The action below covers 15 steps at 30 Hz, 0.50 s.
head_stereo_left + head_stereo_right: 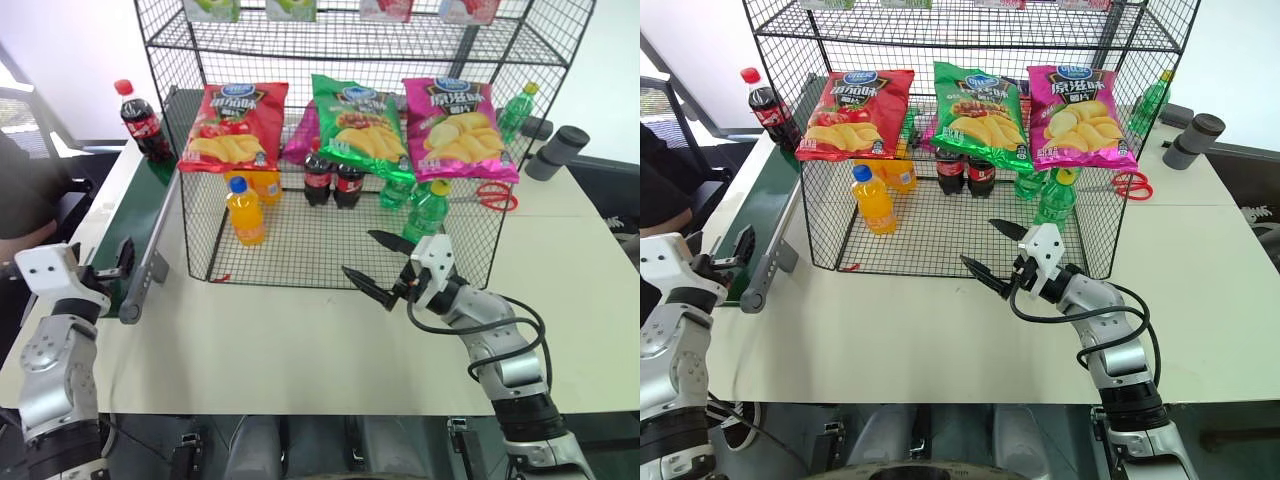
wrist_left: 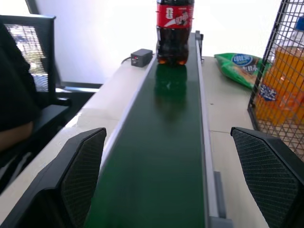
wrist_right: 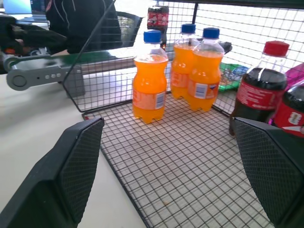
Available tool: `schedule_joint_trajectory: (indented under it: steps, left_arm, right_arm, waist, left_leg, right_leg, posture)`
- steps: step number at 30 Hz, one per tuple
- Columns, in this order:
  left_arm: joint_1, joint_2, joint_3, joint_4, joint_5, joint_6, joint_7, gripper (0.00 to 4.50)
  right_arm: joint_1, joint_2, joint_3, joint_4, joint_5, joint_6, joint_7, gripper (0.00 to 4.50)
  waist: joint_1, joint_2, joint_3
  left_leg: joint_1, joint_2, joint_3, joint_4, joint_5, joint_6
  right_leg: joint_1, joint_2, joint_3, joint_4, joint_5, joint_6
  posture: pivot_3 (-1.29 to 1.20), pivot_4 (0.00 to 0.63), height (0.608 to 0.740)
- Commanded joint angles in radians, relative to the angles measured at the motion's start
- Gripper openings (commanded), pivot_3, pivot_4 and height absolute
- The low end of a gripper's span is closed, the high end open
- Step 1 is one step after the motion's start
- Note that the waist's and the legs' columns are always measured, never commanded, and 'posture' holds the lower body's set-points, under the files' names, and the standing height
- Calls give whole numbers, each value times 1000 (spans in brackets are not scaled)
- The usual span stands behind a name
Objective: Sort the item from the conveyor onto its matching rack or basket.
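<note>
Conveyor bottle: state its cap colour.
Red; the cola bottle's cap shows best in the left eye view.

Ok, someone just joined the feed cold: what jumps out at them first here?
Probably the black wire rack mid-table, three bright chip bags propped above orange, cola and green bottles in its bottom basket. Next, the lone cola bottle standing on the green conveyor along the rack's left. Then the right gripper, open at the basket's front, and the left gripper, open at the belt's near end.

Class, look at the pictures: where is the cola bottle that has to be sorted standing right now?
The cola bottle stands upright at the far end of the green conveyor, on the robot's left, just outside the wire rack's left wall.
</note>
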Motion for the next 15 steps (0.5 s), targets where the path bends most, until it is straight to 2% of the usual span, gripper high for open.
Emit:
schedule_joint_trajectory:
  steps: [1, 4, 15]
  left_arm:
    - [-11, 11, 5, -5, 9, -33, -2, 4500]
    - [-18, 10, 0, 5, 11, -41, -2, 4500]
    - [-22, 1, -15, 45, 50, -107, 11, 4500]
  right_arm:
    - [-15, -5, -18, -48, 7, 34, -32, 4447]
    - [-22, -14, -27, -46, 52, 95, -9, 4447]
    - [4, -22, -8, -64, 45, 95, 14, 4447]
  waist:
    - [-3, 0, 0]
    - [-1, 0, 0]
    - [-1, 0, 0]
  left_leg:
    - [0, 0, 0, 0, 0, 0]
    - [0, 0, 0, 0, 0, 0]
    - [0, 0, 0, 0, 0, 0]
  right_leg:
    - [0, 0, 0, 0, 0, 0]
    - [0, 0, 0, 0, 0, 0]
    - [0, -1, 0, 0, 0, 0]
  posture:
    - [0, 150, 740]
    - [0, 150, 740]
    - [0, 150, 740]
